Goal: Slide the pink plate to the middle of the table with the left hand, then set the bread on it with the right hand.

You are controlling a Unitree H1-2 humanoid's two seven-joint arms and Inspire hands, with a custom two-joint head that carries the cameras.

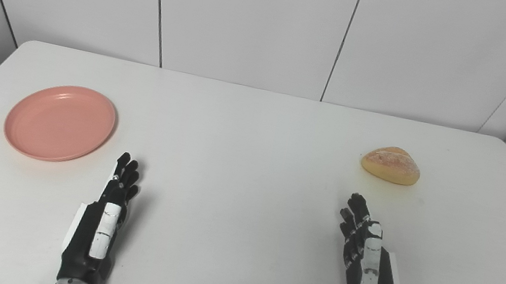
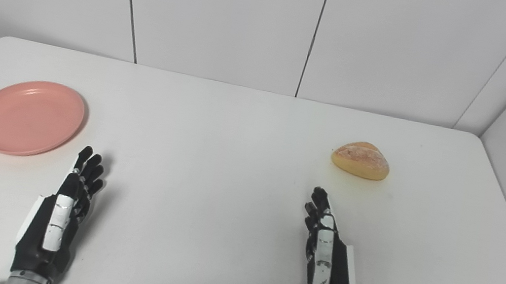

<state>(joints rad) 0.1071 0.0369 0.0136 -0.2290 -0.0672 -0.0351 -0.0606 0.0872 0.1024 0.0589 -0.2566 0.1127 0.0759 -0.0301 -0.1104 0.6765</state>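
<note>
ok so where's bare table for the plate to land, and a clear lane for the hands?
Widest bare patch: mid-table, between the pink plate on the left and the bread on the right, running from the left hand and right hand up to the back wall. Nothing looks crowded; each hand sits just short of its own object.

No readable text, labels or nos. anywhere.

Cut off at the bottom edge: both forearms, just behind the left hand (image 1: 99, 229) and right hand (image 1: 367, 272). Hidden from above: both palms and the thumbs' undersides. Table's (image 1: 243, 202) near corners lost beyond frame.
</note>
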